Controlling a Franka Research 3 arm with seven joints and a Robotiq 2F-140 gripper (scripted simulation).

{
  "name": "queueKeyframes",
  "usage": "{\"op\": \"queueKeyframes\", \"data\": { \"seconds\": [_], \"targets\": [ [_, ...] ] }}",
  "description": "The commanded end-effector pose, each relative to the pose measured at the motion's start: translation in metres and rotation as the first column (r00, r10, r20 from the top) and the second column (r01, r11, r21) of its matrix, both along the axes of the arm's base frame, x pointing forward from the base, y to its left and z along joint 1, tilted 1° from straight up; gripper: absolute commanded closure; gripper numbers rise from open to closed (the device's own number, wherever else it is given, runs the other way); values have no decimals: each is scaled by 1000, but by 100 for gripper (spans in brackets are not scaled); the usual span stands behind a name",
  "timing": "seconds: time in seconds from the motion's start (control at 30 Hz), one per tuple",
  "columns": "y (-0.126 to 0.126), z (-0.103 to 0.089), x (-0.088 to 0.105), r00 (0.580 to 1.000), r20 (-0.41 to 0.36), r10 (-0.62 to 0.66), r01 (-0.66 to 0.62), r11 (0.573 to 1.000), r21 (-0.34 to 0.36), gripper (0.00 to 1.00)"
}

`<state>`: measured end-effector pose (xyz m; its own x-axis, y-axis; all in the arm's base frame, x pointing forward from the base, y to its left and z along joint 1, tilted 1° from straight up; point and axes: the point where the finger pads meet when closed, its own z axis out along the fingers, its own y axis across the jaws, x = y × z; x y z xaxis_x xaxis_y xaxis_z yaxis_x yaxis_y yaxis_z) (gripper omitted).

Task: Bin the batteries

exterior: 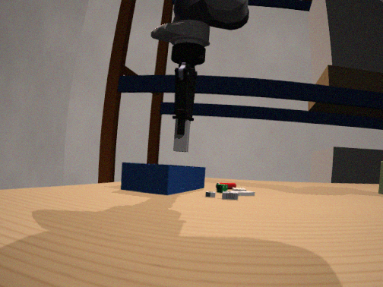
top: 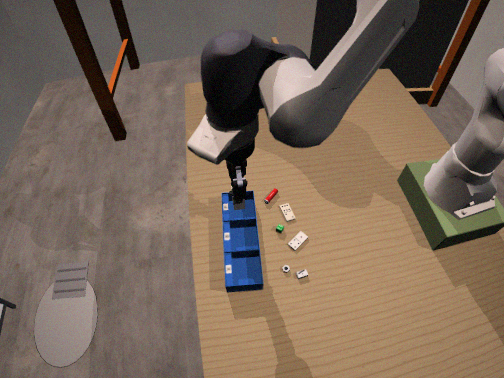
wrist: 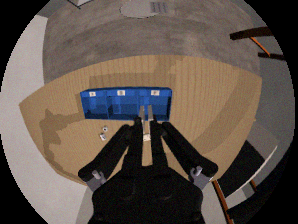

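Observation:
A red battery (top: 271, 195) (exterior: 230, 185) lies on the table (top: 350, 300) beside the far end of the bins; the gripper hides it in the wrist view. Three joined blue bins (top: 244, 287) (exterior: 144, 178) stand in a row, each with a small white label; the letters are too small to read. No battery shows in the visible parts of the bins. My gripper (top: 239, 204) (exterior: 181, 150) (wrist: 146, 111) is slightly open with nothing seen between its fingertips. It points down above the far bin, clear of its rim, and hides part of that bin.
Right of the bins lie two white dominoes (top: 287, 212) (top: 298, 240), a green cube (top: 280, 228), a small round metal-looking piece (top: 286, 269) (wrist: 105, 129) and a small white block (top: 302, 274) (wrist: 103, 136). Another arm-like base stands on a green block (top: 425, 215) at the right.

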<state>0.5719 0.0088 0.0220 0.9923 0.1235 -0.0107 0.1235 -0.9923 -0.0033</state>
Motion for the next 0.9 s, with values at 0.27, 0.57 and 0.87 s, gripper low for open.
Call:
{"op": "queueKeyframes", "data": {
  "seconds": [0.27, 0.57, 0.87],
  "targets": [
    [60, 0, -3, 1000, -3, -16, 16, 1000, 0, 95],
    [64, -10, -4, 1000, -3, -16, 16, 1000, 0, 95],
    [65, -34, -4, 1000, -3, -16, 16, 1000, 0, 95]
  ]
}}
